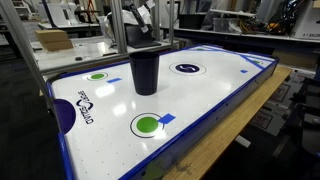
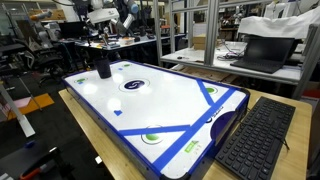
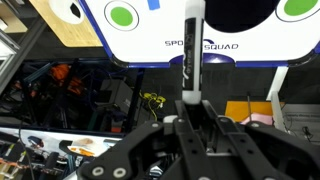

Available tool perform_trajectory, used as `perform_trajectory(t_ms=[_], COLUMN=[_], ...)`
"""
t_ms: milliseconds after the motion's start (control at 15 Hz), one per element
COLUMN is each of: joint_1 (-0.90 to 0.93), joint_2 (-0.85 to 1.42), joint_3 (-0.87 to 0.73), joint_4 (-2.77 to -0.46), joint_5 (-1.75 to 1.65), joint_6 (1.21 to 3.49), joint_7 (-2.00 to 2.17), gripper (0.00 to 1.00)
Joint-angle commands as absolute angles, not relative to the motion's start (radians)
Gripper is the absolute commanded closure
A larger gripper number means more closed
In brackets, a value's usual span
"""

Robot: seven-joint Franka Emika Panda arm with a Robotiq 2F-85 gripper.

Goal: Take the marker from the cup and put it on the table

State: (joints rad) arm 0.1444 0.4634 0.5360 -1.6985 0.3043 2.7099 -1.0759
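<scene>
tool (image 3: pixel 190 108) is clamped tight on the marker (image 3: pixel 191 40). in the wrist view the fingers pinch its near end and the white barrel sticks straight out away from them. so the marker's in the grip, not lying on anything. from that camera its far end lines up over the "sport squad" lettering on the table (image 3: pixel 150 40), but i can't tell how high it hangs. below the table edge in that view it's a tangle of cables and dark gear, too murky to name.

in an exterior view the cup (image 1: pixel 145 72) stands upright on the white table (image 1: pixel 220 90), with a green circle (image 1: pixel 97 76) on one side and a blue ring (image 1: pixel 188 68) on the other. can't see inside it. another green circle (image 1: pixel 147 125) sits nearer the camera.

the table rests on a wooden bench (image 1: pixel 240 140). in an exterior view a black keyboard (image 2: pixel 255 140) lies on that bench just beside the table, the cup (image 2: pixel 103 68) is way down the far end, and a laptop (image 2: pixel 262 50) sits on a desk further back.
</scene>
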Motion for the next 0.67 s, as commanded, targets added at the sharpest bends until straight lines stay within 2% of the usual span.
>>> perform_trajectory(t_ms=[0,400,600], joint_1=[0.197,0.244,0.247], joint_2=[0.406,0.405,0.422], joint_3=[0.425,0.288,0.274], joint_4=[-1.775,-1.890,-1.907], joint_5=[0.204,0.015,-0.054], joint_6=[2.669,2.580,2.529], joint_7=[-0.915,-0.613,-0.488], gripper=[0.95,0.95,0.95])
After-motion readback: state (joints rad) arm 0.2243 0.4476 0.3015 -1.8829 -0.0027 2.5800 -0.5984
